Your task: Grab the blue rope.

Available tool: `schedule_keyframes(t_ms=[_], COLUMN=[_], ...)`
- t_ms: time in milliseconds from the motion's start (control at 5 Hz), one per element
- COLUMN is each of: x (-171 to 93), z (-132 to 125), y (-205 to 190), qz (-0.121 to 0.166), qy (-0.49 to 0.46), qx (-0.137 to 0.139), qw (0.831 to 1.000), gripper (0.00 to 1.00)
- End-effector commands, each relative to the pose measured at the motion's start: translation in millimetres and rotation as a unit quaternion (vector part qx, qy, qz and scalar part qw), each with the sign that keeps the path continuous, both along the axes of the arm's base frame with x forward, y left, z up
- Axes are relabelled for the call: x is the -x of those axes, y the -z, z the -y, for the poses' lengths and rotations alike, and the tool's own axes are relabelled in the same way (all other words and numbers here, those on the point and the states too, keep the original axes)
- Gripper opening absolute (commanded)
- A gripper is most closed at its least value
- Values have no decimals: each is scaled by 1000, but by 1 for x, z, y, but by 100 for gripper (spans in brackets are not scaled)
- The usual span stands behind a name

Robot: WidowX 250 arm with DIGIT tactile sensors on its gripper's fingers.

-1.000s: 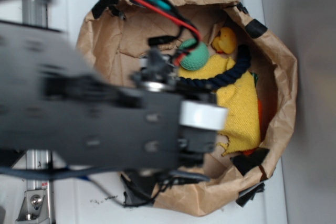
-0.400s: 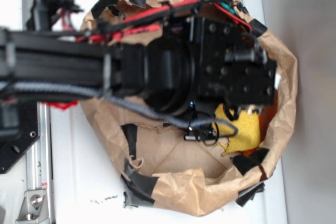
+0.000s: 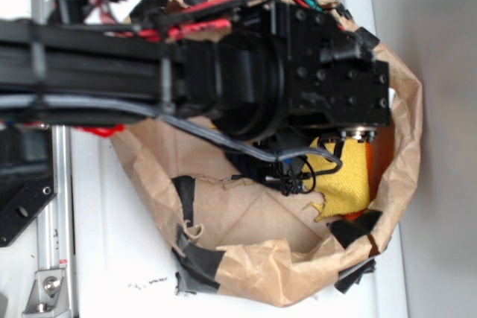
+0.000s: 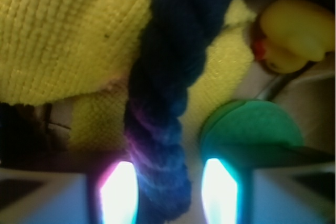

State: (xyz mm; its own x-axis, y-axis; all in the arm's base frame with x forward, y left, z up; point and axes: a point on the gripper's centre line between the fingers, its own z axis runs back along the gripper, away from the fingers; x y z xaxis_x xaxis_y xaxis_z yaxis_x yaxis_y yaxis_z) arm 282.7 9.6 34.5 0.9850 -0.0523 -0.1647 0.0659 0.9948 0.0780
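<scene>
1. The hand [image 4: 168, 195] is released: its two fingers [image 4: 119, 192] stand apart, and the blue rope [image 4: 163, 108] runs between them without visible contact.
2. The blue rope lies across a yellow knitted cloth [image 4: 63, 30] inside the paper bag [image 3: 402, 132], near a green ball [image 4: 252, 129] and a rubber duck [image 4: 294, 35].
3. Judgement: lower slightly, keep the rope centred, then clench; the right finger sits just beside the ball and risks pinching it.
4. The arm [image 3: 149, 65] reaches over the bag with the hand pointing down, hiding most of the rope from the exterior view.
</scene>
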Motion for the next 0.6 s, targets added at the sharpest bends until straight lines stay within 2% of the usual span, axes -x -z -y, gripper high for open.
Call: schedule_keyframes(t_ms=[0, 200, 400], x=[-17, -12, 6], z=[8, 6, -2], y=[23, 18, -29], qz=[-15, -6, 51], qy=[24, 29, 26], qx=[18, 26, 31], qw=[999, 999, 998], gripper=[0, 0, 0])
